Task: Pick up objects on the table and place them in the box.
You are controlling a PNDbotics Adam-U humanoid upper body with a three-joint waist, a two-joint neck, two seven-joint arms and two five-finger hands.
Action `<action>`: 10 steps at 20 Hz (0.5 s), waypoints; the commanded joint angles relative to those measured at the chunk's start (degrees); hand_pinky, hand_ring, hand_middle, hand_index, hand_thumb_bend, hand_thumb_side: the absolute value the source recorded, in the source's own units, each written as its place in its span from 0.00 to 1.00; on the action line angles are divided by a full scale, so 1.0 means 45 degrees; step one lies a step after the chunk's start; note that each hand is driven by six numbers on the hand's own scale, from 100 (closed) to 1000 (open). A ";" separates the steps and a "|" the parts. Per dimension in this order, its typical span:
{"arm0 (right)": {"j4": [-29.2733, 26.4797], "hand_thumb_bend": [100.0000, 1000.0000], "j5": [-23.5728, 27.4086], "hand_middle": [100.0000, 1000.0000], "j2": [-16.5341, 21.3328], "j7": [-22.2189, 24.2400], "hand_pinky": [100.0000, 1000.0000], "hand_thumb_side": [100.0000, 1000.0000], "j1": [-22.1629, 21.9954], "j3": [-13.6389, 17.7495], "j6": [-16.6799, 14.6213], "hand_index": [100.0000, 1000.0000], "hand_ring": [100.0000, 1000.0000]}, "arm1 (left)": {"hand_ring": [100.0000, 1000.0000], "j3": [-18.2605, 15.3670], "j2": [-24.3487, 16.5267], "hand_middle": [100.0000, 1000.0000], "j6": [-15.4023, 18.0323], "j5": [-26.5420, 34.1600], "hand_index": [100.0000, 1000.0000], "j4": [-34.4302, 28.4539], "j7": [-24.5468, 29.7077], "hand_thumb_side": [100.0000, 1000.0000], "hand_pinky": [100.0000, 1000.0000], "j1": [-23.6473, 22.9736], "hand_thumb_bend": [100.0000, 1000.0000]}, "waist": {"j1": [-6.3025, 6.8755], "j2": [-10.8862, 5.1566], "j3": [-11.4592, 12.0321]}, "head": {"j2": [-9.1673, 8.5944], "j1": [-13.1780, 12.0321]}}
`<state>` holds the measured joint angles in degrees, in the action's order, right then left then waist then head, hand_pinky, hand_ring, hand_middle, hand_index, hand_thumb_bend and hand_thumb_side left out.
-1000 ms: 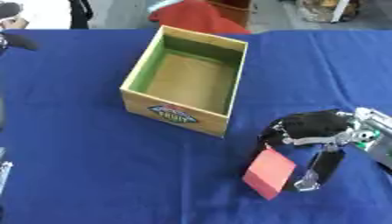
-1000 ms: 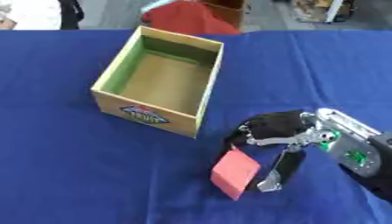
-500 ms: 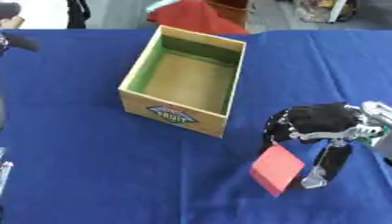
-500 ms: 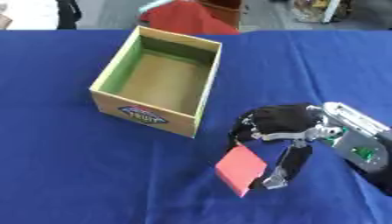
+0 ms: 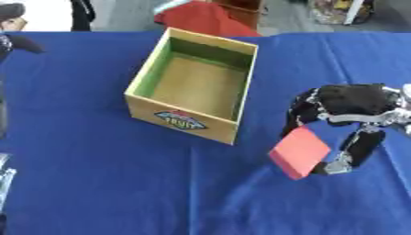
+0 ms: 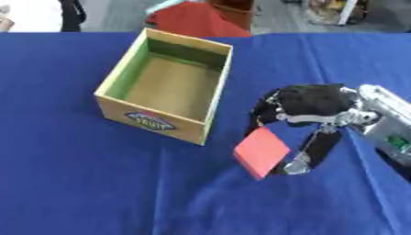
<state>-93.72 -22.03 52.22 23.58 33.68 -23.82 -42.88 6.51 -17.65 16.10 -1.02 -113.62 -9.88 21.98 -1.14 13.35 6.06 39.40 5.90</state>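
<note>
Right, the right hand is curled around a flat red block, pinching it between fingers and thumb, tilted, just below the palm. The open wooden box sits to the hand's left, near but apart, nothing visible inside. Risk as I see it: the block is pinched near one edge, so it could pivot out, or clip the box's near wall going over. Blue tablecloth, a few creases; floor clutter beyond the far edge. Left hand is only partly visible, at the left edge.
</note>
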 commanded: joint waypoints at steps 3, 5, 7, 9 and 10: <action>-0.0182 0.00 -0.0344 0.49 -0.0332 0.0445 0.53 0.46 0.1132 0.0709 0.0162 0.65 0.45 | 0.77 -0.0144 -0.0214 0.78 -0.0012 0.0015 0.83 -0.0216 -0.0048 0.87 0.50 0.0106 0.00 | 0.0032 -0.0307 0.0016 | -0.0102 -0.0045; 0.0124 0.00 -0.0616 0.49 -0.0676 0.0402 0.42 0.49 0.1586 0.0822 0.0426 0.63 0.41 | 0.77 -0.0154 -0.0205 0.78 -0.0022 0.0017 0.83 -0.0216 -0.0060 0.87 0.50 0.0094 0.00 | 0.0044 -0.0329 0.0031 | -0.0128 -0.0027; 0.0614 0.00 -0.0745 0.49 -0.1119 0.0336 0.31 0.46 0.2099 0.0925 0.0716 0.62 0.39 | 0.77 -0.0155 -0.0200 0.78 -0.0025 0.0017 0.83 -0.0216 -0.0065 0.87 0.50 0.0101 0.00 | 0.0058 -0.0341 0.0045 | -0.0131 -0.0001; 0.1180 0.00 -0.0762 0.49 -0.1634 0.0342 0.25 0.47 0.2711 0.0993 0.0939 0.61 0.39 | 0.77 -0.0149 -0.0190 0.78 -0.0033 0.0023 0.83 -0.0216 -0.0062 0.87 0.50 0.0108 0.00 | 0.0072 -0.0353 0.0055 | -0.0115 0.0025; 0.1549 0.00 -0.0741 0.48 -0.1911 0.0402 0.24 0.47 0.3053 0.1012 0.1058 0.61 0.39 | 0.77 -0.0144 -0.0185 0.78 -0.0036 0.0025 0.83 -0.0216 -0.0055 0.87 0.50 0.0111 0.00 | 0.0077 -0.0362 0.0058 | -0.0104 0.0052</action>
<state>-87.90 -24.99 43.85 25.17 46.16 -20.41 -38.61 6.36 -17.61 15.97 -1.02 -113.62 -10.02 21.93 -0.89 12.99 6.30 39.22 5.98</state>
